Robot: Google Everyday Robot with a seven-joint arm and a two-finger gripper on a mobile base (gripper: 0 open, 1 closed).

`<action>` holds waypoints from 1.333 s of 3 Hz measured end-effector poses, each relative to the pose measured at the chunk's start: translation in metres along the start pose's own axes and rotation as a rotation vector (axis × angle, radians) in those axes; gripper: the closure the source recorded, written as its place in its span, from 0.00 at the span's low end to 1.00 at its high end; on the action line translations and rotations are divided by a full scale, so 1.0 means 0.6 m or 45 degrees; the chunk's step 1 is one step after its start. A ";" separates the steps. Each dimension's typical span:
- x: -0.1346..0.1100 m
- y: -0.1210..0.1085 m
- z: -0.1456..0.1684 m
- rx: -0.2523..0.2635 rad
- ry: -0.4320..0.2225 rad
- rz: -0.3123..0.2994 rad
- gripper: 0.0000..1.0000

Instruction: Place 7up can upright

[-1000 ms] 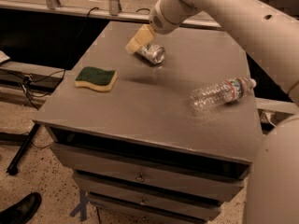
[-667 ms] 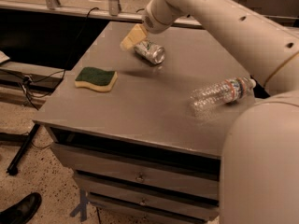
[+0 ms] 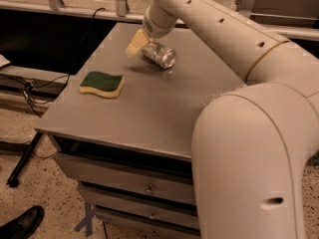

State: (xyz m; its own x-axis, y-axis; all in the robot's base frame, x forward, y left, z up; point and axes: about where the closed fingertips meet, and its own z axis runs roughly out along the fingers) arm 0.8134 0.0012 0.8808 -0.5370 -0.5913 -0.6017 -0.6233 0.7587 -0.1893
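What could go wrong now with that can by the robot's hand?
The 7up can lies tilted, not upright, right by the gripper; being round, it might roll across the smooth table if nudged. It sits toward the table's far side, so a roll could carry it off. The arm also hides the table's right part from view.

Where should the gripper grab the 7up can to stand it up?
Probably around the curved side wall at mid-length, coming from above: the 7up can lies on its side, shiny end facing front-right. The gripper sits at its rear-left end.
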 end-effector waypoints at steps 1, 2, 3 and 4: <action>0.011 -0.013 0.020 0.043 0.078 -0.004 0.00; 0.026 -0.026 0.027 0.092 0.164 -0.016 0.18; 0.036 -0.031 0.029 0.120 0.222 -0.040 0.41; 0.034 -0.018 0.020 0.091 0.235 -0.077 0.63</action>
State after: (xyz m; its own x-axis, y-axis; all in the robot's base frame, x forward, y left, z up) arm 0.8160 -0.0160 0.8611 -0.5989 -0.6715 -0.4363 -0.6191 0.7339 -0.2795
